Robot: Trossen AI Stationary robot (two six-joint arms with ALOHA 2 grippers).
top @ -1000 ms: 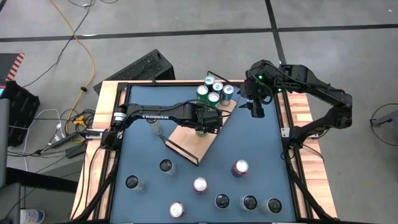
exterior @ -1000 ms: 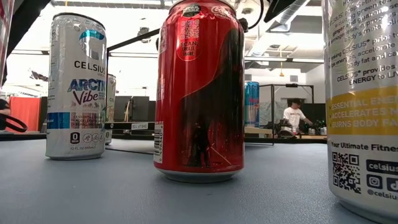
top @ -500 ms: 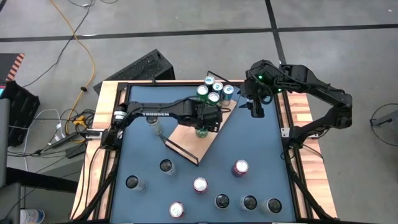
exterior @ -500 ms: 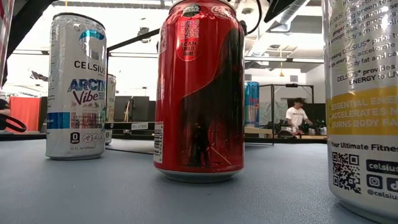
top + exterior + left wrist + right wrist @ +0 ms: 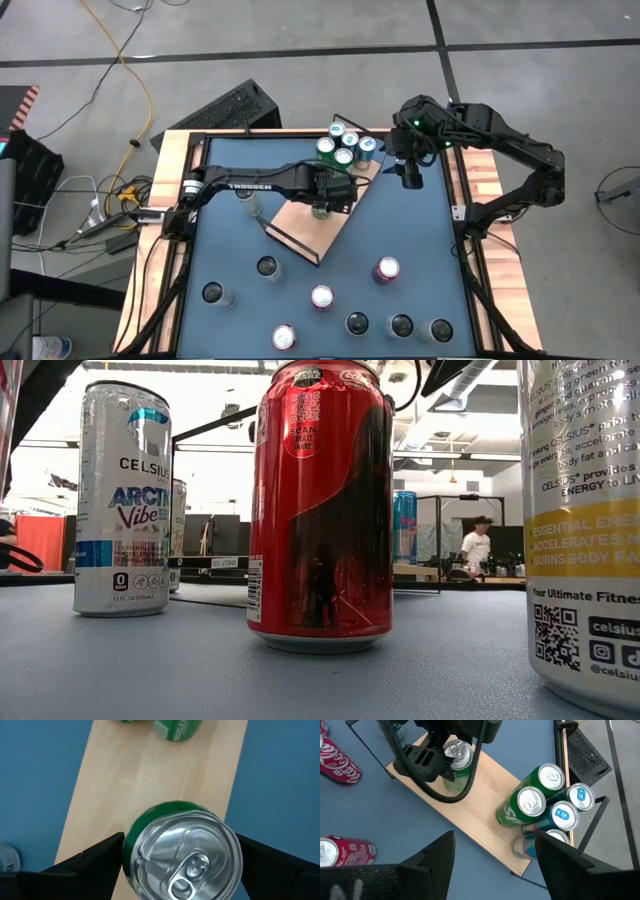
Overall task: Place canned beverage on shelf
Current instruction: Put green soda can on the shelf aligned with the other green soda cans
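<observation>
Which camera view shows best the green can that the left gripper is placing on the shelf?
The left wrist view: the green can fills it, top visible, between the left gripper fingers over the shelf. The right wrist view shows it smaller, from the side. In the high view the arm mostly hides it. I cannot find it in the low view.
</observation>
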